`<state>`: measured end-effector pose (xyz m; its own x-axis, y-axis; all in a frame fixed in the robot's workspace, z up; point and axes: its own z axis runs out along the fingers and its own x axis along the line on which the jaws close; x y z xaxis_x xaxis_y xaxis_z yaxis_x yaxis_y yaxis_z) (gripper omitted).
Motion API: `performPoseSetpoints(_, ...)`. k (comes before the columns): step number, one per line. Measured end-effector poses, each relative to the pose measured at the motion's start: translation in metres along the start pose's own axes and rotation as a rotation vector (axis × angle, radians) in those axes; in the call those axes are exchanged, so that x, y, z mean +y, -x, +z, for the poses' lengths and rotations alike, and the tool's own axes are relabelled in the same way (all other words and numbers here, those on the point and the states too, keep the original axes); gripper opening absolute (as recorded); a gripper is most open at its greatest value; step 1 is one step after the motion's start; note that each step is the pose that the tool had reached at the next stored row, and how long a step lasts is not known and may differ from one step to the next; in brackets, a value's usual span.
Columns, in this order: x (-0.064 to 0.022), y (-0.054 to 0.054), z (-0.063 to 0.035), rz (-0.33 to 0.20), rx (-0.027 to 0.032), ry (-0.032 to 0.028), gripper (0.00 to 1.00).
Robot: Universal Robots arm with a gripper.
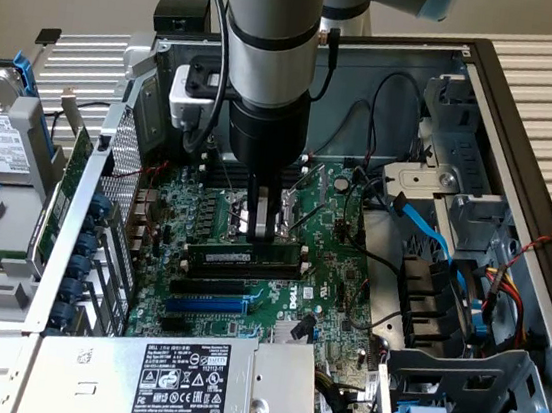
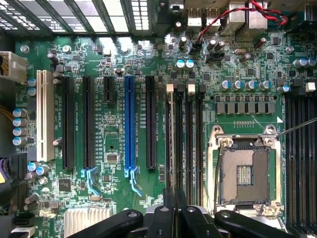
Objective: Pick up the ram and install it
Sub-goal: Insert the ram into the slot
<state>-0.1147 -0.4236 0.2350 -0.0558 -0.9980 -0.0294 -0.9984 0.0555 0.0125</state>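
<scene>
Arm reached straight down into the open case, gripper over the middle of the motherboard. Ram stood on edge in a memory slot, label side facing the exterior camera, level along the slot. That slot sat between the CPU socket and the expansion slots, on the expansion side of its bank. A black slot came next, then the blue slot beyond it.

Fingers were narrow, almost together, lined up with that slot in the wrist view. In the exterior view the tips met the ram's top edge near its mid-length, so it looked clamped on the ram. Couldn't tell whether the end clips had latched.

The other memory slots beside it, toward the socket, were unfilled, and the socket was bare. A grey box with a black label lay at the case's near edge. A blue cable ran across on the exterior view's right, well apart from the gripper.
</scene>
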Motion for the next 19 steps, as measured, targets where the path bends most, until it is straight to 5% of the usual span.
performPoseSetpoints(19, 0.0025, -0.0002, 0.0019, 0.002, 0.0, -0.0013, 0.12)
